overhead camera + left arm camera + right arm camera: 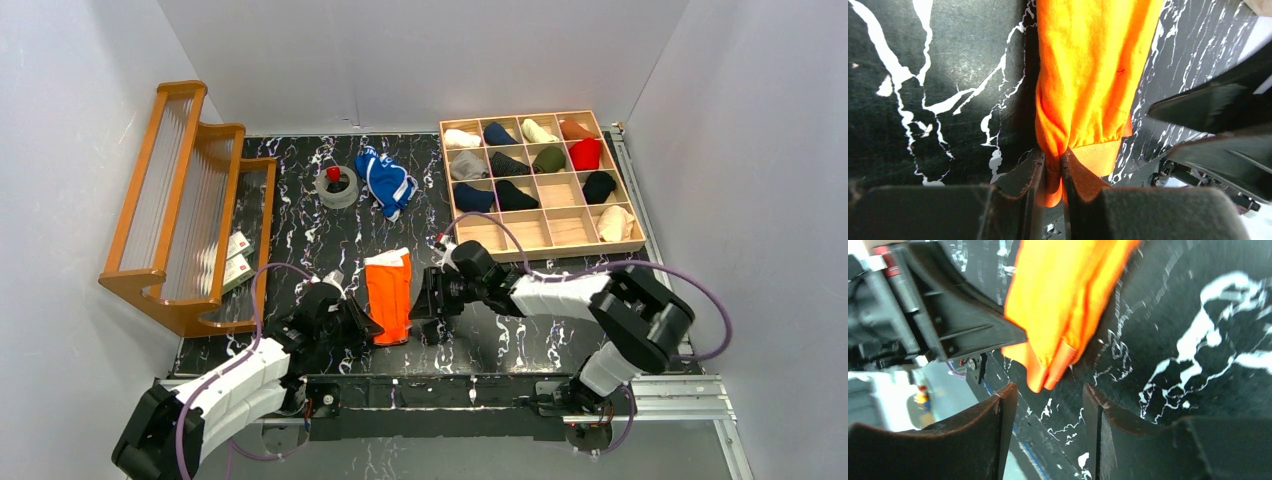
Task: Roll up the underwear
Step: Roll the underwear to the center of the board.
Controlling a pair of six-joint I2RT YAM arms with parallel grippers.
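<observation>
Orange underwear (pixel 389 292) lies as a long folded strip between both arms. Left gripper (pixel 1053 157) pinches its near hem. Right gripper (pixel 1049 390) fingers stand spread, just beside it. Blue underwear (pixel 386 181) lies crumpled, far.

Bright orange underwear (pixel 389 295) with a white edge is lying mid-frame on a black tabletop (pixel 300 215) veined white. At upper centre, blue underwear (pixel 385 180) is showing white stripes.
</observation>
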